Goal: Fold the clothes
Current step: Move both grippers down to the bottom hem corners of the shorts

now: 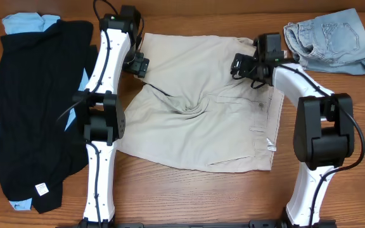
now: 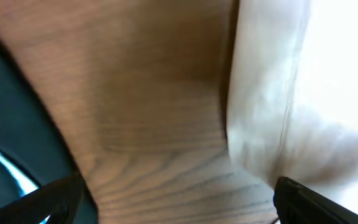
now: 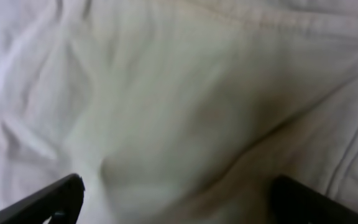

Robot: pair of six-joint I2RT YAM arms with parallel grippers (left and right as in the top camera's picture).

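The beige shorts (image 1: 201, 120) lie spread on the table's middle, bunched at the crotch, waistband to the right. My left gripper (image 1: 138, 64) hangs open at the shorts' upper left edge; the left wrist view shows bare wood between its fingers (image 2: 176, 199) and beige cloth (image 2: 291, 93) to the right. My right gripper (image 1: 244, 66) is open over the shorts' upper right part; its wrist view shows its fingers (image 3: 179, 199) wide apart above beige fabric (image 3: 185, 93). A black garment (image 1: 37, 107) with light-blue pieces (image 1: 24, 24) lies at the left.
Light-blue denim shorts (image 1: 331, 39) lie at the back right corner. The black garment carries a small white label (image 1: 42, 189) near the front left. Wooden table (image 1: 189, 196) runs along the front.
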